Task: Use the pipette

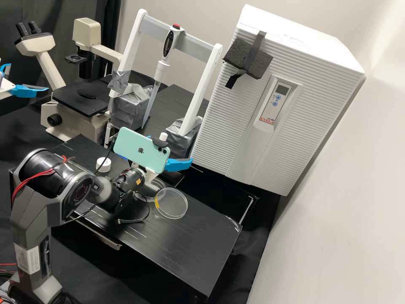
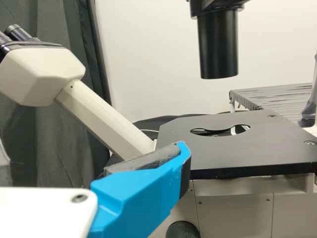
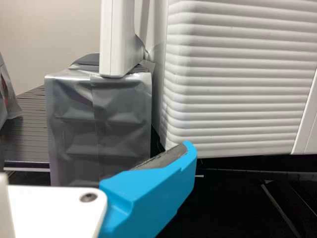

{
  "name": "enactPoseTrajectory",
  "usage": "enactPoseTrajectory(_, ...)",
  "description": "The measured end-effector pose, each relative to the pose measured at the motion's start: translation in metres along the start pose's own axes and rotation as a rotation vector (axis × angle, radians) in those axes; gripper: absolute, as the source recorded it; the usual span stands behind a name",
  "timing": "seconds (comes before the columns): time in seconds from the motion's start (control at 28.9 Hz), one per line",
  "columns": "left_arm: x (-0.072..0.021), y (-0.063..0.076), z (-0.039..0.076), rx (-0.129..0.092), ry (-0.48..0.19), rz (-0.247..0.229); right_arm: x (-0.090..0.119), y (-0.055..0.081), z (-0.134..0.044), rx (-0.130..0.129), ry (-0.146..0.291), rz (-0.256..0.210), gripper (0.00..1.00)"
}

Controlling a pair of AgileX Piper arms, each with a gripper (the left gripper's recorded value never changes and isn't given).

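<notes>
High view: pipette hangs on its white stand (upper centre); left gripper and right gripper both gape wide, empty.

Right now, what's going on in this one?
Nothing is being handled yet. The pipette hangs on its white stand, untouched. The left claw sits beside the microscope. The right claw is low over the bench, close to the stand's taped base and a petri dish. Neither claw is at the pipette.
</notes>
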Motion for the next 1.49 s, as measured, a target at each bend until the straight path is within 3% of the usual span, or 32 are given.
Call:
enactPoseTrajectory(0.31, 0.0000, 0.000, 0.000, 0.000, 0.000, 0.000, 0.000, 0.000, 0.000, 0.000, 0.000, 0.000, 1.00)
enactPoseTrajectory(0.42, -0.0009, 0.001, 0.007, -0.005, -0.019, 0.003, 0.000, 0.000, 0.000, 0.000, 0.000, 0.000, 1.00)
enactPoseTrajectory(0.55, -0.0022, 0.014, 0.031, -0.011, -0.105, 0.035, 0.000, 0.000, 0.000, 0.000, 0.000, 0.000, 1.00)
enactPoseTrajectory(0.8, -0.0089, 0.060, 0.089, -0.080, -0.342, 0.175, 0.000, 0.000, 0.000, 0.000, 0.000, 0.000, 1.00)
enactPoseTrajectory(1.0, -0.0135, 0.090, 0.130, -0.100, -0.497, 0.267, 0.000, 0.000, 0.000, 0.000, 0.000, 0.000, 1.00)
enactPoseTrajectory(1.11, -0.0159, 0.102, 0.149, -0.096, -0.564, 0.298, 0.000, 0.000, 0.000, 0.000, 0.000, 0.000, 1.00)
enactPoseTrajectory(1.25, -0.0160, 0.111, 0.161, -0.093, -0.598, 0.305, -0.002, 0.004, -0.004, 0.000, 0.006, 0.006, 1.00)
enactPoseTrajectory(1.35, -0.0133, 0.114, 0.167, -0.096, -0.610, 0.311, -0.008, 0.015, -0.016, 0.027, 0.032, 0.023, 1.00)
enactPoseTrajectory(1.42, -0.0099, 0.112, 0.170, -0.094, -0.612, 0.300, -0.011, 0.026, -0.033, 0.055, 0.077, 0.045, 1.00)
enactPoseTrajectory(1.49, -0.0081, 0.111, 0.171, -0.093, -0.610, 0.286, -0.012, 0.035, -0.049, 0.064, 0.130, 0.068, 1.00)
